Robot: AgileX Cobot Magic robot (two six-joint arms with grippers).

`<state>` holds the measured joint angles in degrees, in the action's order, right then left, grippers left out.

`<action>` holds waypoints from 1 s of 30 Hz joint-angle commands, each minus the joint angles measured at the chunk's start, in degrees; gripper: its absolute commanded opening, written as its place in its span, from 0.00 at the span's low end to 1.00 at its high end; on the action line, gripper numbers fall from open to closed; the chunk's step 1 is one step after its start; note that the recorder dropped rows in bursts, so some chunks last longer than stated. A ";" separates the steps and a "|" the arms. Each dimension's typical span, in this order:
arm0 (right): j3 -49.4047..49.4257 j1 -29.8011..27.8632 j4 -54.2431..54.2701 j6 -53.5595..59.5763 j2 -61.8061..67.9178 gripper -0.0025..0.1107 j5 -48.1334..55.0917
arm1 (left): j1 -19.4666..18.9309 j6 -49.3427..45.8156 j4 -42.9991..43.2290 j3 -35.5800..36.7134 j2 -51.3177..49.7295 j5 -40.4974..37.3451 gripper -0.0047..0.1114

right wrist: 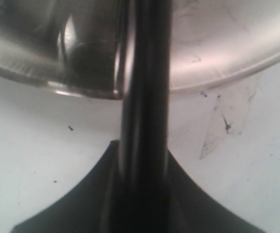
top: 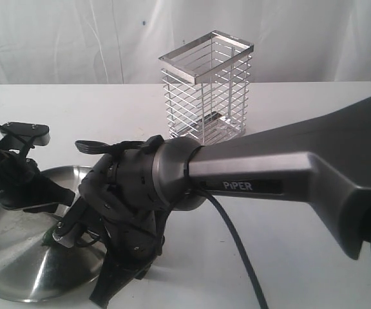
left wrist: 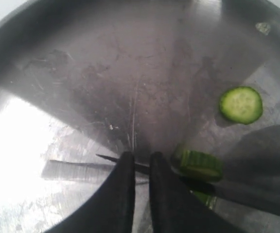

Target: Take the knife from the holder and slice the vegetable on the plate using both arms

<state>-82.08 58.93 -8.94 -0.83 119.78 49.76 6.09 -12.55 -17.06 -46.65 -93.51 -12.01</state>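
Note:
In the left wrist view the scuffed silver plate (left wrist: 81, 73) holds a stubby green vegetable (left wrist: 198, 166) and one round cut slice (left wrist: 241, 104). The knife's dark pointed blade (left wrist: 107, 158) lies across the plate under my left gripper (left wrist: 139, 162). That gripper's fingers stand close together with nothing between them, and the vegetable lies just beside one finger (left wrist: 166, 189). My right gripper (right wrist: 142, 150) is shut on the knife's black handle (right wrist: 145, 73), which reaches over the plate's rim (right wrist: 218, 77). Seen from outside, the right arm (top: 250, 174) hides the knife over the plate (top: 11, 270).
The silver wire holder (top: 205, 90) stands with a dark object low in it at the back of the white table (top: 301, 103). The PiPER arm crosses the front of the exterior view from the right. The left arm (top: 11, 174) leans over the plate's far side.

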 commanded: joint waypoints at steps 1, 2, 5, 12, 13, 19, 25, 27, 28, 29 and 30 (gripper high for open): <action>-0.10 -0.09 0.36 0.83 0.22 0.02 0.31 | -0.05 0.18 -0.86 -0.21 0.12 -3.03 0.04; -0.10 -0.09 0.36 0.83 0.22 0.02 0.31 | -0.05 0.18 -0.86 -0.21 0.12 -3.03 0.04; -0.10 -0.09 0.36 0.83 0.22 0.02 0.31 | -0.05 0.18 -0.86 -0.21 0.12 -2.78 0.04; -0.10 -0.09 0.36 0.83 0.22 0.02 0.08 | -0.05 0.18 -0.86 -0.21 -0.08 -0.95 0.04; -0.10 -0.09 0.36 0.83 0.22 0.02 0.08 | -0.05 0.28 -0.86 -0.21 -0.41 -0.32 0.04; -0.10 -0.09 0.36 0.83 0.22 0.02 0.08 | -0.05 0.28 -0.86 -0.21 -5.61 -0.58 0.04; -0.10 -0.09 0.36 0.83 0.22 0.02 0.35 | -0.05 0.08 -0.86 -0.77 -5.94 -0.57 0.04; -0.10 -0.09 0.36 0.83 0.22 0.02 0.35 | -0.05 0.08 -0.73 -1.70 -4.40 -1.65 0.04; -0.10 -0.09 0.36 0.83 0.22 0.02 0.49 | -0.05 0.08 -0.51 -2.37 -3.39 -2.40 0.04; -0.10 -0.09 0.36 0.83 0.22 0.02 0.82 | -0.05 0.08 -0.51 -2.87 -2.31 -3.19 0.04; -0.10 -0.09 0.36 0.83 0.22 0.02 1.24 | -0.05 0.08 -0.51 -3.40 -1.43 -4.22 0.04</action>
<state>-82.08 58.93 -8.80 -1.08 119.78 50.60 5.57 -12.52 -16.92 -48.92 -97.39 -11.88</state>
